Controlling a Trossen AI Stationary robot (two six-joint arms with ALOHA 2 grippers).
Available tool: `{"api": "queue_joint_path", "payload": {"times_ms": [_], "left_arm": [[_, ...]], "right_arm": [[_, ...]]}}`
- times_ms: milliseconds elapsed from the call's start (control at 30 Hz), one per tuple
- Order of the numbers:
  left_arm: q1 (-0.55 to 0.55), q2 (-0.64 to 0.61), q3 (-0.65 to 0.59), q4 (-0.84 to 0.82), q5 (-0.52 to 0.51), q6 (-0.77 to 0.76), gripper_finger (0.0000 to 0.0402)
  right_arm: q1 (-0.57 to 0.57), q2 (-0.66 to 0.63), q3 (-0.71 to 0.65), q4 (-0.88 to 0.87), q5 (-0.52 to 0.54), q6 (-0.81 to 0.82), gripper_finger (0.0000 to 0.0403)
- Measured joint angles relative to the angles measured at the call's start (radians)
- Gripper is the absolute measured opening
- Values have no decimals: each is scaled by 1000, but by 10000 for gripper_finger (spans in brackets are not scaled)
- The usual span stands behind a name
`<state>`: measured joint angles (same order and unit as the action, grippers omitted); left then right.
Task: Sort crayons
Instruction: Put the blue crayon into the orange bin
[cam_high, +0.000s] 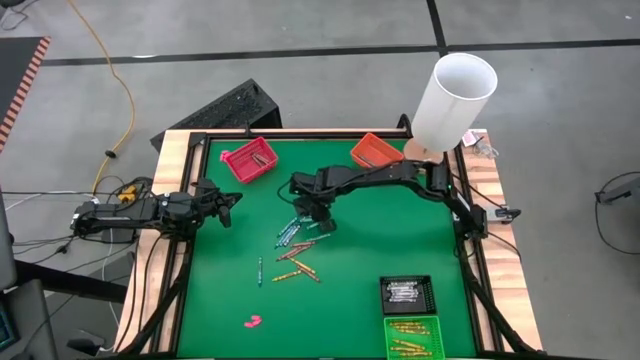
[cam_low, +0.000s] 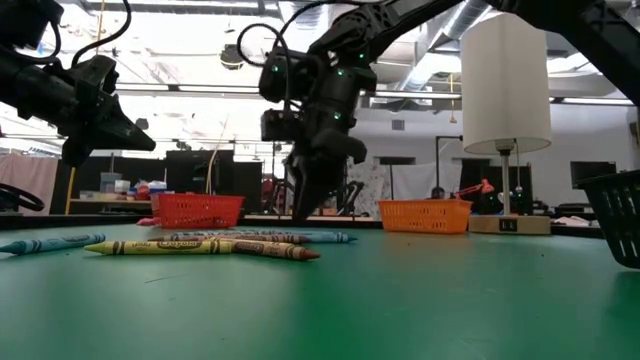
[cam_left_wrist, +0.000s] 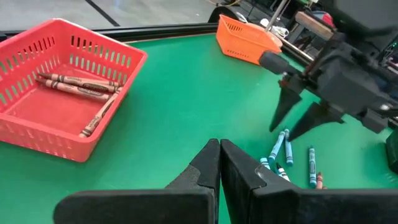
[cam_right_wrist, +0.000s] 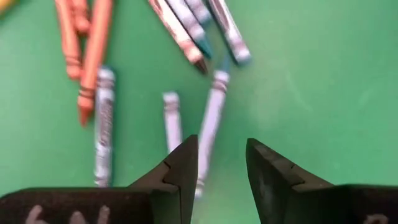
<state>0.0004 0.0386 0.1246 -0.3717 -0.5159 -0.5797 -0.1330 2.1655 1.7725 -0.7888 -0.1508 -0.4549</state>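
Fingers of the right end effector (cam_right_wrist: 221, 171) stand apart with nothing between them, pointing down just above a pale blue crayon (cam_right_wrist: 210, 121) on the green table (cam_high: 400, 230). I think the gap is there so the fingers can drop on each side of that crayon and pinch it. More crayons (cam_high: 295, 250) lie loose near it, blue ones and orange ones mixed together. Around the table sit a red basket (cam_left_wrist: 56, 93) with a few brown crayons inside, an orange basket (cam_high: 375, 150), a black tray (cam_high: 407, 293) and a green tray (cam_high: 412, 337). The left end effector (cam_left_wrist: 219, 168) is pinched tight on nothing and waits by the table's left edge.
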Motion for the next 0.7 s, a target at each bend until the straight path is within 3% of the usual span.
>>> {"api": "queue_joint_path", "payload": {"times_ms": [367, 700], "left_arm": [[0, 0, 0, 0, 0, 8, 0], [0, 0, 0, 0, 13, 8, 0]], "right_arm": [[39, 2, -3, 126, 47, 42, 143], [55, 3, -91, 179, 77, 84, 143]]}}
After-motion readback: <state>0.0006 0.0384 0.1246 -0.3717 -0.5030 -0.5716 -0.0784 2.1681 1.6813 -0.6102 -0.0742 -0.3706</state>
